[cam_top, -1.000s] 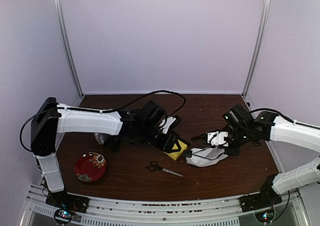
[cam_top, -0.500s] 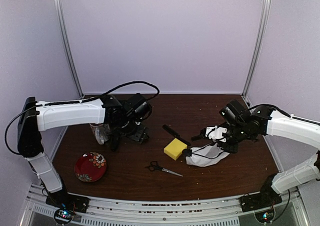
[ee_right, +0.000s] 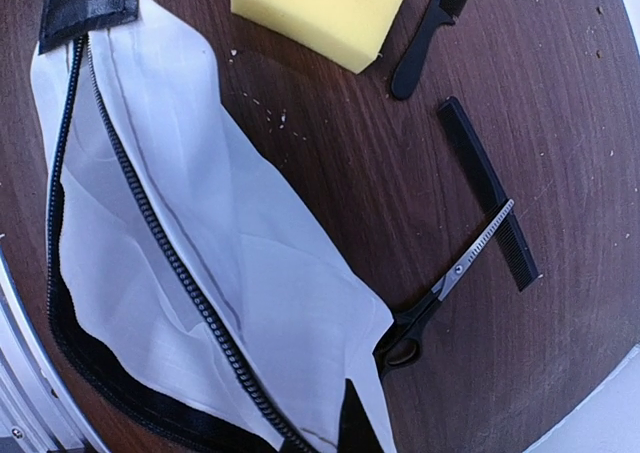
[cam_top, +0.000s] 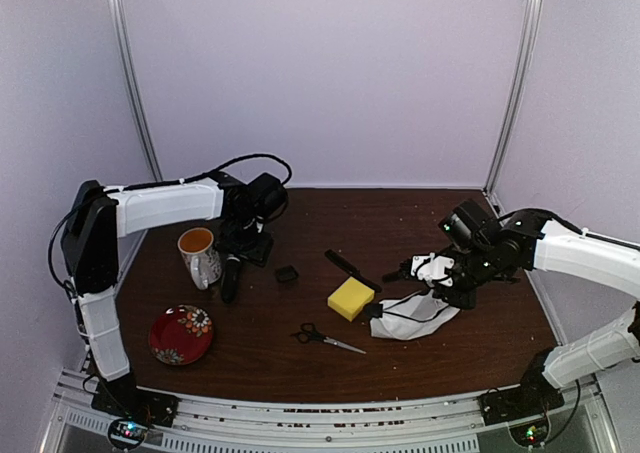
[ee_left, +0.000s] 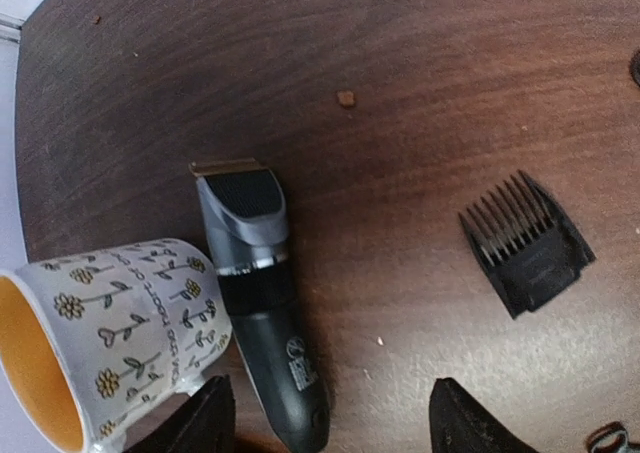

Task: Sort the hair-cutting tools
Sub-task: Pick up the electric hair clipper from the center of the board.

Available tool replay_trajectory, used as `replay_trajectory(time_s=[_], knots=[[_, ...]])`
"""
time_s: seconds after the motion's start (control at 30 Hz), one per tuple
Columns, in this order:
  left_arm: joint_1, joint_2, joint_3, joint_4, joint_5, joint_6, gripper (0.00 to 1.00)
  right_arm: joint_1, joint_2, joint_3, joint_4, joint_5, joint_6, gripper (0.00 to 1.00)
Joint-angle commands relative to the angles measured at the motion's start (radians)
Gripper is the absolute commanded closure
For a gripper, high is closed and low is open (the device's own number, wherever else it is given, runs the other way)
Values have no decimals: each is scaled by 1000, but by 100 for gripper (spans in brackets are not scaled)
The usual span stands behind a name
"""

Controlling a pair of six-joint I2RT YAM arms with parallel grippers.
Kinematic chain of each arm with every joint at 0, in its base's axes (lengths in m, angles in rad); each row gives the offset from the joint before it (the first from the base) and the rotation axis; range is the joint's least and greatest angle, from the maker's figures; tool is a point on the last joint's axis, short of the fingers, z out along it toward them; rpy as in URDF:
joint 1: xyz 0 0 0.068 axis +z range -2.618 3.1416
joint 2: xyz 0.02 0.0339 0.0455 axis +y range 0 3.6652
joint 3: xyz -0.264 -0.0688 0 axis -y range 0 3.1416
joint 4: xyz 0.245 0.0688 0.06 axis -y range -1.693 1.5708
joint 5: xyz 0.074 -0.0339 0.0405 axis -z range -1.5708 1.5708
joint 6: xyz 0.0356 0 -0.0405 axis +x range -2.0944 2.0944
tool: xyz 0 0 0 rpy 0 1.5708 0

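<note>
Black and grey, the trimmer [ee_left: 258, 303] lies flat on the dark worktop [ee_left: 420, 93], touching the flowered mug [ee_left: 110, 343]. Its tail end lies below the left arm's jaws, which stand spread. The small black square piece [ee_left: 525, 245] rests apart from it. The right arm's jaws are shut. Near them, scissors [ee_right: 445, 288] poke from under the white pouch [ee_right: 200, 223], their blade across a comb [ee_right: 490, 198].
</note>
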Motion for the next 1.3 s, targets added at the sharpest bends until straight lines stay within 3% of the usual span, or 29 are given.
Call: replay_trajectory(time_s=[0.0,0.37,0.9,1.13,1.27], knots=[[60,66,62,-18,-64,60,29,-5,-16,1,-3,-15,11,100],[146,156,108,37,15,157,27,-7,-3,-12,2,-34,-5,99],[173,262,148,19,93,128,27,-7,-12,-22,-4,-82,-17,99],[151,244,105,19,154,132,31,-7,-12,-25,2,-87,-19,99],[133,235,83,4,182,163,39,-7,-12,-30,8,-91,-20,99]])
